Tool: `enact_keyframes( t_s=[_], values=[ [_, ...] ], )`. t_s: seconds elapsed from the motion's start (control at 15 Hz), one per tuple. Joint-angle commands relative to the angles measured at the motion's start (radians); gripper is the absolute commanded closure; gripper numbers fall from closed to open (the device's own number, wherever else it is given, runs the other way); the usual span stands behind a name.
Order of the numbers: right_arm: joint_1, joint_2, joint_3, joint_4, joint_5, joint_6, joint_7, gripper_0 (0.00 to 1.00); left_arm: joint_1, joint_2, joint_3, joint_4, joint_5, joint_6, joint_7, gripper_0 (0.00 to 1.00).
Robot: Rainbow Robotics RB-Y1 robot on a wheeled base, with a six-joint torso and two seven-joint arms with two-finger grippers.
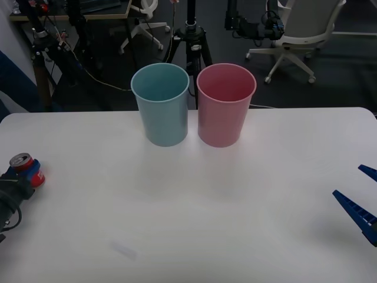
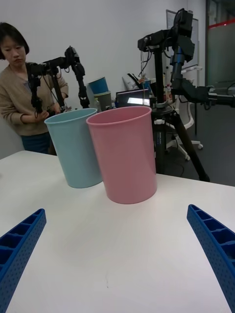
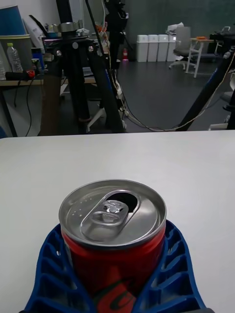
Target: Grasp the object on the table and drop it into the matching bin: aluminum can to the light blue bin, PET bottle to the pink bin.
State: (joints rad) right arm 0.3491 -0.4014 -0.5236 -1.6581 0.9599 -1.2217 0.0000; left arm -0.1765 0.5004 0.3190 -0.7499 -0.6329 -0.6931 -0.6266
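A small red aluminum can [image 1: 26,168] with a silver top stands upright at the far left of the white table [image 1: 188,224]. My left gripper [image 1: 28,174] is shut on it, its blue fingers [image 3: 54,269] wrapped around both sides of the can [image 3: 113,234]. The light blue bin [image 1: 161,104] and the pink bin [image 1: 225,104] stand side by side at the back middle of the table, the blue one on the left. My right gripper [image 1: 364,197] is open at the right edge, with both bins [image 2: 76,146] [image 2: 125,154] ahead of its spread fingers [image 2: 19,247].
Tripods, cables and office chairs stand on the dark floor beyond the table's far edge. A wide stretch of bare tabletop lies between the can and the bins.
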Motion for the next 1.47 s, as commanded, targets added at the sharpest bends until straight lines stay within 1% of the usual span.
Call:
enact_keyframes(
  t_s=[0.07, 0.13, 0.27, 0.47, 0.6, 0.67, 0.8, 1.0, 1.2, 1.4, 1.47],
  values=[
    [0.0, 0.0, 0.0, 0.0, 0.0, 0.0, 0.0, 0.0, 0.002, 0.006, 0.0, -0.002, 0.001, -0.023, 0.008, 1.0],
    [0.0, 0.0, 0.0, 0.0, 0.0, 0.0, 0.0, 0.0, 0.003, 0.009, 0.0, -0.005, -0.001, -0.026, 0.01, 1.0],
    [0.0, 0.0, 0.0, 0.0, 0.0, 0.0, 0.0, 0.0, 0.031, 0.013, 0.0, -0.06, 0.001, -0.028, 0.019, 1.0],
    [0.0, 0.0, 0.0, 0.0, 0.0, 0.0, 0.0, 0.0, 0.115, 0.015, -0.02, -0.218, -0.001, 0.006, 0.041, 1.0],
    [0.0, 0.0, 0.0, 0.0, 0.0, 0.0, 0.0, 0.0, 0.187, 0.017, -0.044, -0.355, -0.001, 0.038, 0.065, 1.0],
    [0.0, 0.0, 0.0, 0.0, 0.0, 0.0, 0.0, 0.0, 0.223, 0.023, -0.066, -0.421, -0.001, 0.044, 0.111, 1.0],
    [0.0, 0.0, 0.0, 0.0, 0.0, 0.0, 0.0, 0.0, 0.264, 0.044, -0.106, -0.506, -0.001, 0.044, 0.153, 1.0],
    [0.0, 0.0, 0.0, 0.0, 0.0, 0.0, 0.0, 0.0, 0.308, 0.086, -0.153, -0.626, -0.002, 0.041, 0.165, 1.0],
    [0.0, 0.0, 0.0, 0.0, 0.0, 0.0, 0.0, 0.0, 0.316, 0.13, -0.199, -0.677, 0.012, 0.029, 0.179, 1.0],
    [0.0, 0.0, 0.0, 0.0, 0.0, 0.0, 0.0, 0.0, 0.315, 0.198, -0.256, -0.681, 0.082, -0.005, 0.185, 1.0],
    [0.0, 0.0, 0.0, 0.0, 0.0, 0.0, 0.0, 0.0, 0.319, 0.205, -0.258, -0.681, 0.09, -0.016, 0.185, 1.0]
  ],
)
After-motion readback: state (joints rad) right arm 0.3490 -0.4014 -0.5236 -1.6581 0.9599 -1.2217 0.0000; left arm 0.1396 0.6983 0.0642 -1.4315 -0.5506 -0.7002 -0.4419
